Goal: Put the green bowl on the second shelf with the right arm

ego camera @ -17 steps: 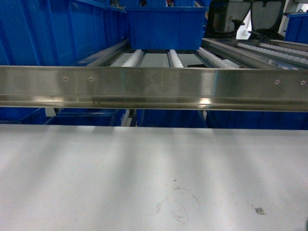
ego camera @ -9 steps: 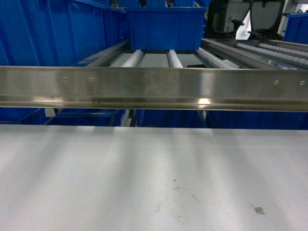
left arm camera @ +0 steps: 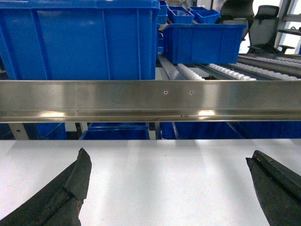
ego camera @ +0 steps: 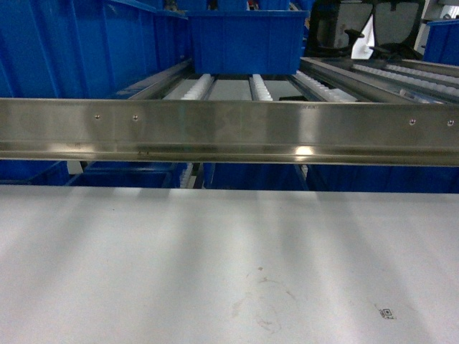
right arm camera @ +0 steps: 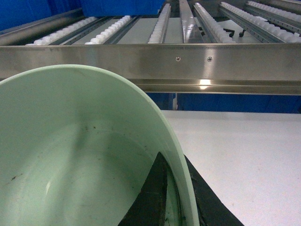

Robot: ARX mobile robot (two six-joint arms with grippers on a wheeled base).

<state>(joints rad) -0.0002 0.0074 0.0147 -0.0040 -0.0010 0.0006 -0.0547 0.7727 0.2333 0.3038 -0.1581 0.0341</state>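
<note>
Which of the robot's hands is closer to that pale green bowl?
Right. The right gripper is clamped on the green bowl's rim; the left gripper hangs open over the white table, no bowl in its view.

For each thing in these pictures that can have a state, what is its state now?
green bowl: held at its rim by the right gripper, not yet on the shelf.
right gripper: shut on the green bowl.
left gripper: open, holding nothing, above the white table.
blue bin: upright on the roller shelf.
</note>
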